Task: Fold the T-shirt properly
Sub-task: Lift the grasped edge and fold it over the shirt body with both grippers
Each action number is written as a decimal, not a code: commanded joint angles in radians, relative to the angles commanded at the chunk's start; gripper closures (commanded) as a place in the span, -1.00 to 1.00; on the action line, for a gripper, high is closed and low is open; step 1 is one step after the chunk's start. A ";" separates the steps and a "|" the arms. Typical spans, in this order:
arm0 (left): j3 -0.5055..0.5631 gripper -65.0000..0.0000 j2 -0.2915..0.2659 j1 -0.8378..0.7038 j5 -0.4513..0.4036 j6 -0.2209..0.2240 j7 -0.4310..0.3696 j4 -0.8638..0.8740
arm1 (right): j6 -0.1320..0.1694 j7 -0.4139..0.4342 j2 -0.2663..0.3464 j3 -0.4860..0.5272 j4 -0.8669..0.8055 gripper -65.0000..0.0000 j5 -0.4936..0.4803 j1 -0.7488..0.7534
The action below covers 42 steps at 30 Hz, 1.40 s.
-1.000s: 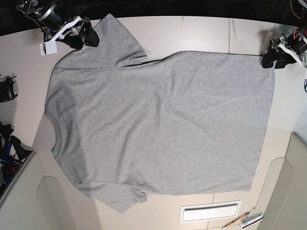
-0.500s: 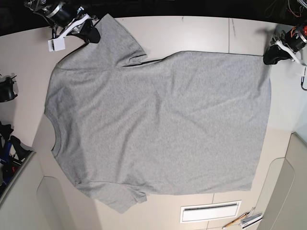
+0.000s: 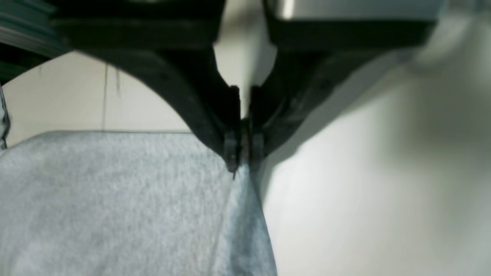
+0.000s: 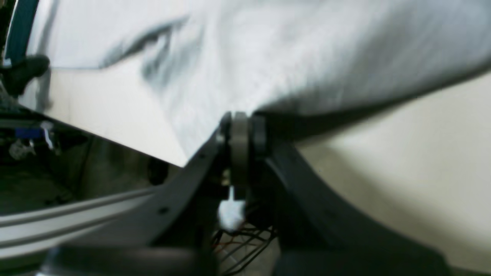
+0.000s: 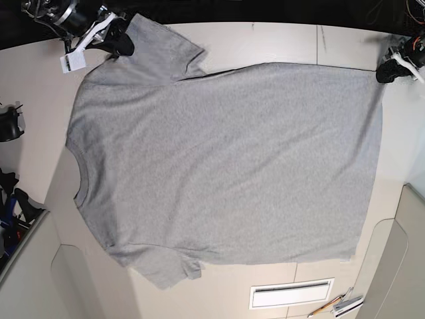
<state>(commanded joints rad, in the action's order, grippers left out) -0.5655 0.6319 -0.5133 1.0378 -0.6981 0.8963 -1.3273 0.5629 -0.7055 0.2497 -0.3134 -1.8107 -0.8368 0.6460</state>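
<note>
The heather-grey T-shirt (image 5: 219, 159) lies spread flat on the table with its plain side up, the neck at the left and the hem at the right. My right gripper (image 5: 123, 45) is shut on the far sleeve at the top left; the right wrist view shows its jaws (image 4: 239, 130) pinching grey cloth (image 4: 307, 57). My left gripper (image 5: 386, 73) is shut on the far hem corner at the top right; the left wrist view shows it (image 3: 243, 153) clamped on the cloth's edge (image 3: 115, 199). The printed letters are hidden.
A white vent plate (image 5: 291, 293) and pens (image 5: 339, 306) lie near the front edge. Dark gear (image 5: 10, 123) stands at the left. Padded panels (image 5: 398, 266) sit at the front right. The table (image 5: 279, 43) ends at a dark back edge.
Both grippers have pulled the shirt's far edge toward the back of the table. The whole shirt has slid that way and lies flatter, with the far sleeve still folded.
</note>
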 joint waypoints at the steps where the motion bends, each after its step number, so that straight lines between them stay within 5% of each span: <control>1: -0.013 1.00 0.000 0.000 0.013 0.000 0.021 -0.006 | 0.002 -0.013 0.000 -0.019 -0.006 1.00 -0.024 0.000; 10: -0.036 1.00 0.000 0.001 0.108 0.000 0.069 -0.211 | 0.030 -0.052 0.000 -0.087 -0.023 1.00 -0.169 -0.006; 19: -0.038 1.00 0.003 0.120 -0.082 0.000 -0.031 -0.244 | 0.029 -0.047 0.000 -0.086 -0.108 1.00 -0.102 -0.111; 25: -0.037 1.00 0.002 0.138 -0.176 0.000 -0.190 -0.187 | 0.028 -0.047 0.000 -0.085 -0.087 1.00 -0.056 -0.249; 31: 0.005 1.00 0.003 0.252 -0.193 0.000 -0.218 -0.084 | 0.028 -0.047 0.000 -0.042 0.068 1.00 -0.007 -0.418; 42: 0.212 1.00 0.002 0.537 -0.377 0.000 -0.334 0.114 | 0.028 -0.047 -0.001 -0.013 0.324 1.00 0.037 -0.657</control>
<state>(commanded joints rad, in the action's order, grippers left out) -0.3534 0.6334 0.0235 0.6605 -0.6981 0.5621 -1.2133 0.5907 -0.7521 0.2489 -0.3267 -1.4868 -0.7998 -0.0109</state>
